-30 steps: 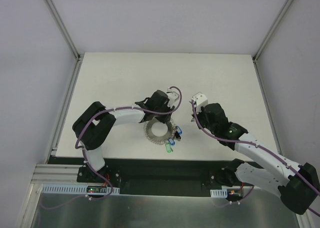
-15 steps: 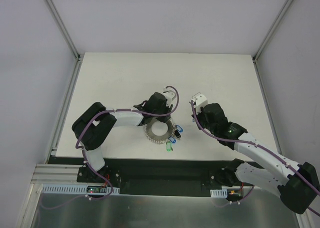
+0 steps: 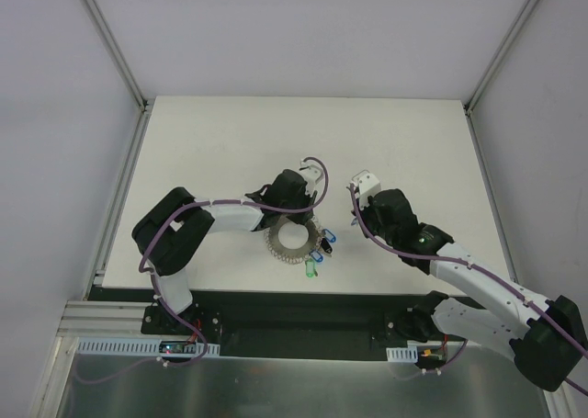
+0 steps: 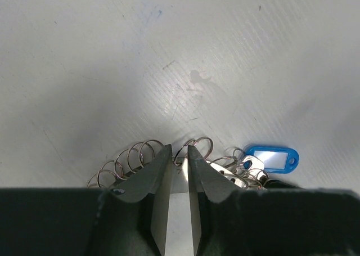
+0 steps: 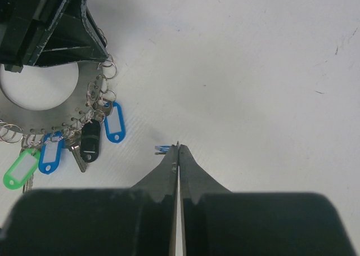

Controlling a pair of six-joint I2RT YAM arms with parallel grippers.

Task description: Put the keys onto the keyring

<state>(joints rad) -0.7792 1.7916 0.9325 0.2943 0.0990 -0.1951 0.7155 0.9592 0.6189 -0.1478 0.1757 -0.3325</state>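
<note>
The keyring (image 3: pixel 280 245), a flat silvery ring edged with small wire loops, lies on the table near the front. Several keys (image 3: pixel 317 254) with blue, black and green tags (image 5: pixel 90 140) hang at its right edge. My left gripper (image 4: pixel 180 153) sits over the ring's far edge. Its jaws stand almost together, with a wire loop (image 4: pixel 194 146) and the ring's band between them. A blue tag (image 4: pixel 271 159) lies just to its right. My right gripper (image 5: pixel 178 149) is shut to the right of the ring, with a thin blue sliver of a key (image 5: pixel 162 149) sticking out at its tip.
The white table (image 3: pixel 220 142) ends at a black strip along the front, where both arm bases stand. Grey walls with metal rails close in the left, right and back sides. A faint stain (image 4: pixel 197 76) marks the surface beyond the left fingers.
My left gripper has shifted a little left and toward the front, onto the ring's far edge, and its jaws have narrowed. The right arm has hardly moved.
</note>
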